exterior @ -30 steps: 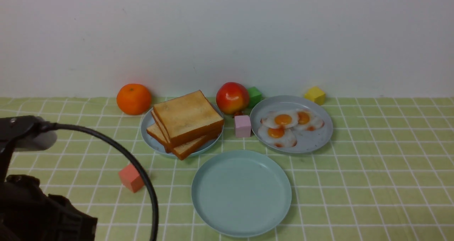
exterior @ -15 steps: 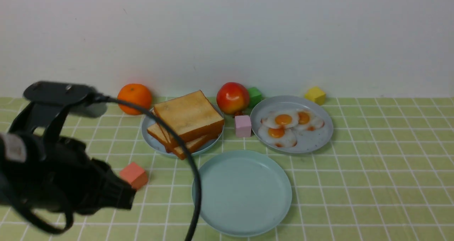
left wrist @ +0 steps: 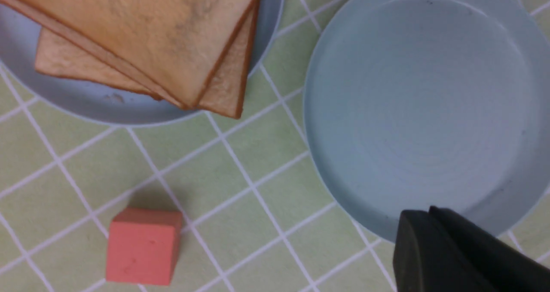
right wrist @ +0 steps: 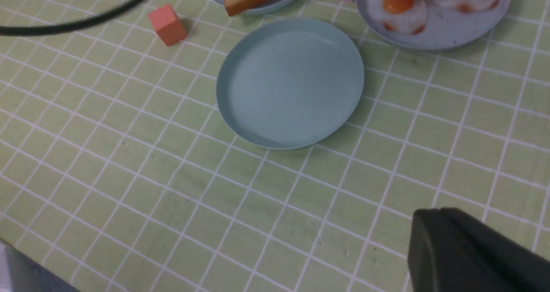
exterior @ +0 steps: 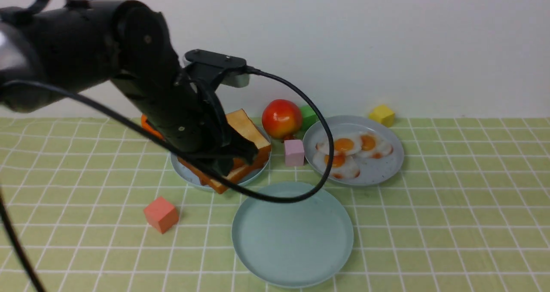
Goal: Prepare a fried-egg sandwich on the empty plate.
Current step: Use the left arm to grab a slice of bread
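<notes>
The empty plate (exterior: 292, 236) lies bare near the front edge of the desk (exterior: 451, 223), about midway along it. Behind it and to the left, the toast pair (left wrist: 142, 29) lies askew on the lower toast (left wrist: 223, 90), on the toast plate (left wrist: 86, 107). The left pincer (left wrist: 429, 212) is closed on nothing. In its wrist view the tips hang over the empty plate's rim, and in the front view the arm hides much of the toast. The right pincer (right wrist: 432, 212) is closed and empty, above bare desk. Three eggs (exterior: 343, 146) lie on the egg plate (exterior: 378, 171), behind the empty plate and to the right. A pink block (exterior: 294, 152) stands between the toast plate and the egg plate, with an apple (exterior: 281, 118) behind it. A red block (exterior: 161, 214) sits to the left of the empty plate.
</notes>
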